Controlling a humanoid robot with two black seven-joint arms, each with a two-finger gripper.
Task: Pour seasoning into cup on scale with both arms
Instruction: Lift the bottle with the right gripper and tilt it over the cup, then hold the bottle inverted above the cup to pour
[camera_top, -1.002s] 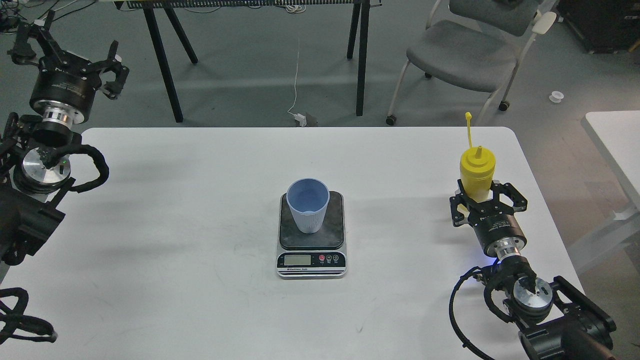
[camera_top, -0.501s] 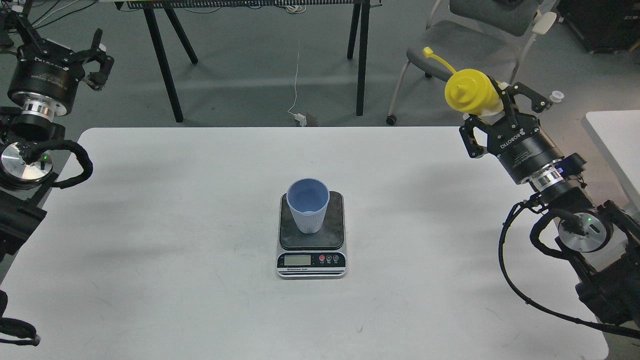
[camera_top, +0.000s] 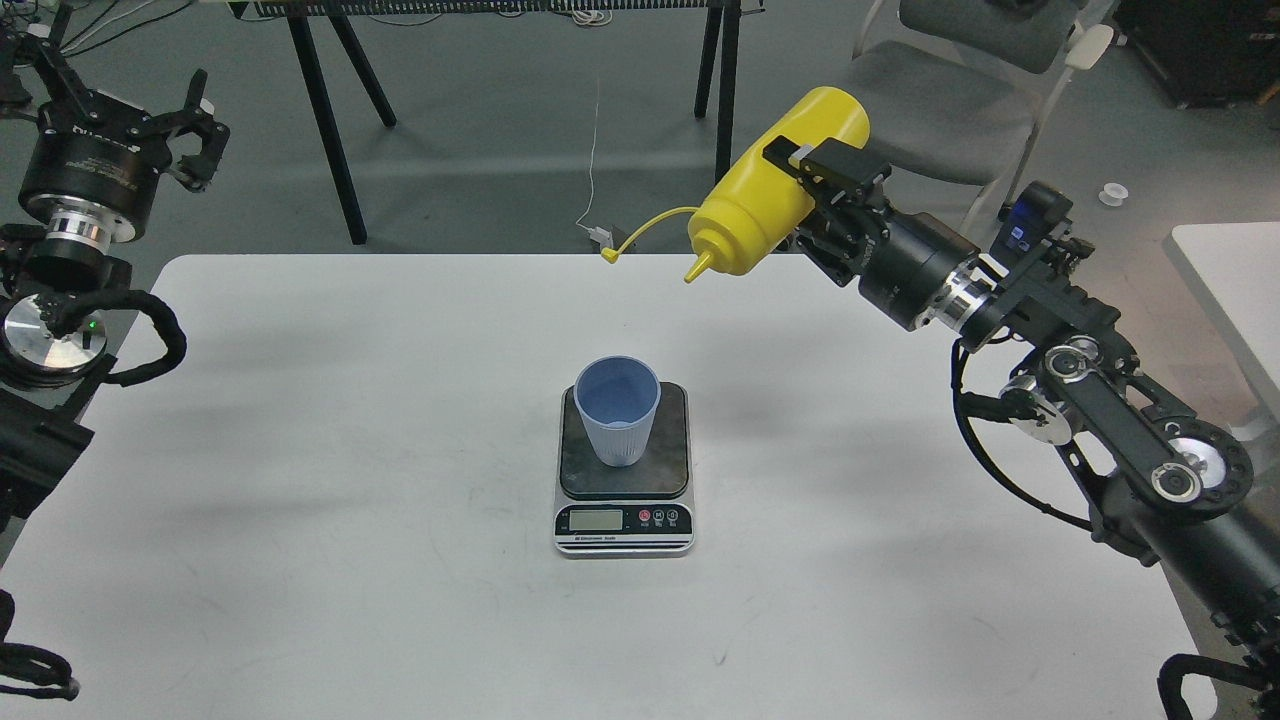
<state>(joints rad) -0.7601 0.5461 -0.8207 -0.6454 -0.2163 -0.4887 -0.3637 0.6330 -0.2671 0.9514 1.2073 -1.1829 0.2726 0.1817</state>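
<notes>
Head view. We found the scale (camera_top: 624, 470) set at the middle of the white table (camera_top: 300, 450), its display facing us, evidently so the reading could be followed during the pour. The pale blue cup (camera_top: 617, 410) stood upright on the dark top plate, mouth open upward and apparently empty.

Our right gripper (camera_top: 815, 190) was clamped across the body of the yellow seasoning bottle (camera_top: 775, 200), its fingers pressed against both sides. The bottle was held in the air, tipped past level so that the cone nozzle (camera_top: 700, 268) pointed down and to the left. The tethered cap (camera_top: 608, 255) hung clear of the nozzle on its strap, leaving the opening free. The nozzle sat beyond the cup and somewhat to its right, well apart from the rim; we saw nothing coming out. We judged that the bottle was angled ready for pouring, with the approach over the cup not yet complete.

Our left gripper (camera_top: 130, 100) was held high off the table's far left corner, well apart from the scale. Its fingers stood apart and held nothing, touching nothing. We judged it was parked clear so as not to disturb the scale.
</notes>
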